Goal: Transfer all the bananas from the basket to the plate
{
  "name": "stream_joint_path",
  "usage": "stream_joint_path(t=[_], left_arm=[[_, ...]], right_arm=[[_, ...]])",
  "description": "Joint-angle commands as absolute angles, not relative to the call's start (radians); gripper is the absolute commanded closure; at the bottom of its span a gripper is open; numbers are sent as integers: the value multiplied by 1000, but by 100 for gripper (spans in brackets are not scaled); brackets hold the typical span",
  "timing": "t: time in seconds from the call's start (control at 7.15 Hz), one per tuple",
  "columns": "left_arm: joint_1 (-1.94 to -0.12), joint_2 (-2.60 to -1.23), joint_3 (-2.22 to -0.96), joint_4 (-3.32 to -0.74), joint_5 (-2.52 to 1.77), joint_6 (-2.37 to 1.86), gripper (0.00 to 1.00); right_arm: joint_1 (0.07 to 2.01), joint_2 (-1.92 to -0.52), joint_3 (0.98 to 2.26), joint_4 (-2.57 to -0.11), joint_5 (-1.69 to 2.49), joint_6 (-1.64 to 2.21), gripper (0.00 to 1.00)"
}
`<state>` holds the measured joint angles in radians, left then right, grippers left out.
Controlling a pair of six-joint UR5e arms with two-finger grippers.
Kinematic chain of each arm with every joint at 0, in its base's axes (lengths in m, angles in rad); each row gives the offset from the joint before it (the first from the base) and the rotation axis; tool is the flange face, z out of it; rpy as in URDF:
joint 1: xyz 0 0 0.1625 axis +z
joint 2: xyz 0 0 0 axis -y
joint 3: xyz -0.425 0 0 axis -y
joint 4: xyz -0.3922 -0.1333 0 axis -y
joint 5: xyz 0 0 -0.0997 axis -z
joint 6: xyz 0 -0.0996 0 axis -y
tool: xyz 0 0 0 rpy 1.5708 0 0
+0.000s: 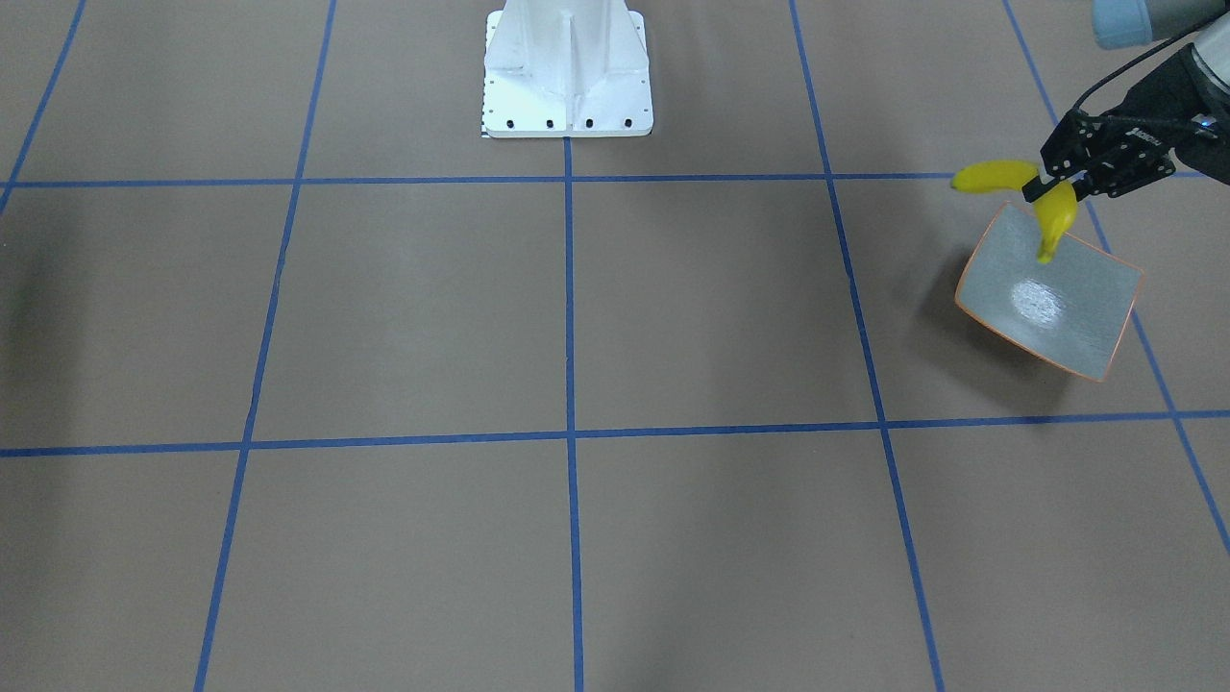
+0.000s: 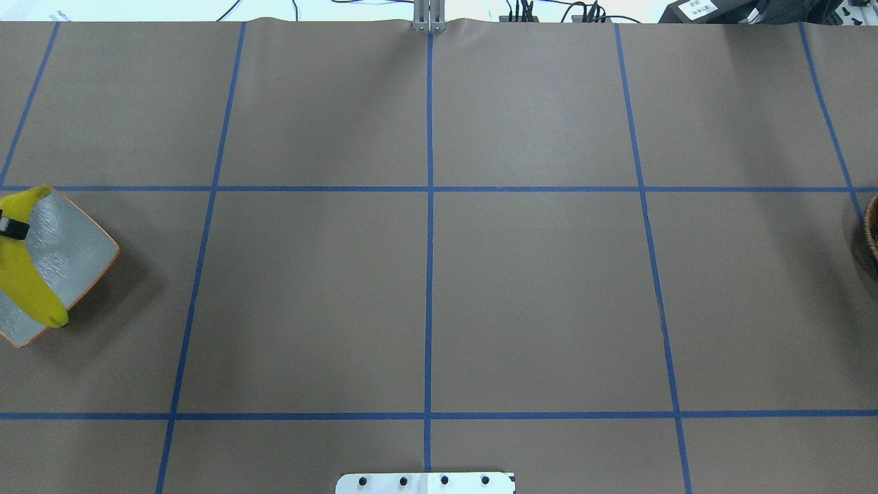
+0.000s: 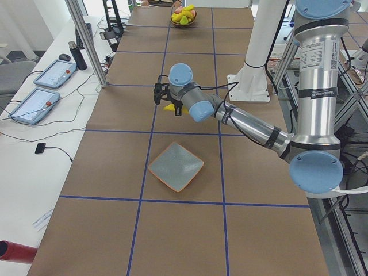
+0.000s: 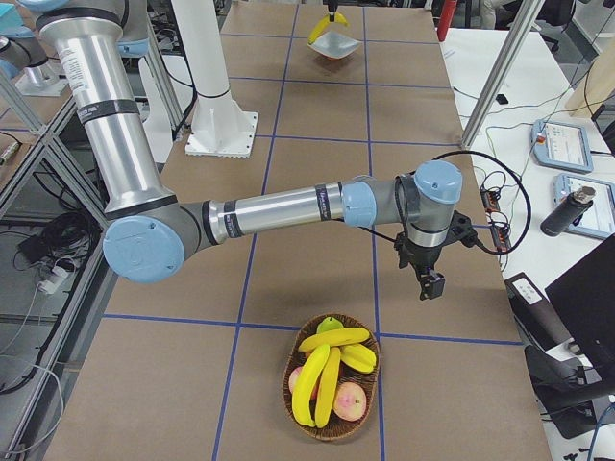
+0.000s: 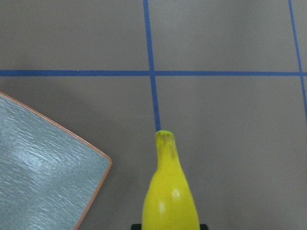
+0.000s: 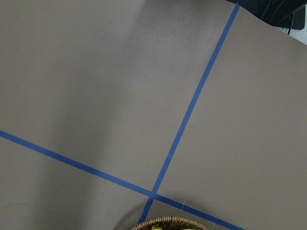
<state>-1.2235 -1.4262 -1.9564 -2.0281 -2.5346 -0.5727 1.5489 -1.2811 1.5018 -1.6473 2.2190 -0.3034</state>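
Observation:
My left gripper (image 1: 1049, 188) is shut on a yellow banana (image 1: 996, 177) and holds it in the air above the far edge of the plate (image 1: 1052, 300), a grey square dish with an orange rim. The left wrist view shows the banana (image 5: 170, 191) pointing forward, with the plate (image 5: 43, 172) to its left. Overhead, that banana (image 2: 24, 274) overlaps the plate (image 2: 75, 254). The basket (image 4: 332, 423) at the other end of the table holds several bananas (image 4: 327, 370). My right gripper (image 4: 430, 279) hangs just beyond the basket; it is open.
The basket also holds reddish round fruit (image 4: 348, 403). The white robot base (image 1: 567, 72) stands at the table's middle edge. A side table with tablets (image 3: 54, 72) and a metal post (image 3: 86, 40) runs along the far side.

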Motion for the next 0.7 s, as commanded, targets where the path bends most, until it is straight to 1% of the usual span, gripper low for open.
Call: stream_joint_path(t=[0.0,0.28,0.56], left_arm=[[-1250,-1434,-1873,-2026,-2537,-448,100],[-1270,-1448,-1812,-2028,-2533,-392,100],[-1275,-1466,-1789,-2025,-2533,-388,100]], right_arm=[[1551,-1285,1502,-1646,2220,-307,0],[1551,-1287,1502,-1646,2220,-307,0],[1551,-1289,1497,-1655,2215,-305,0]])
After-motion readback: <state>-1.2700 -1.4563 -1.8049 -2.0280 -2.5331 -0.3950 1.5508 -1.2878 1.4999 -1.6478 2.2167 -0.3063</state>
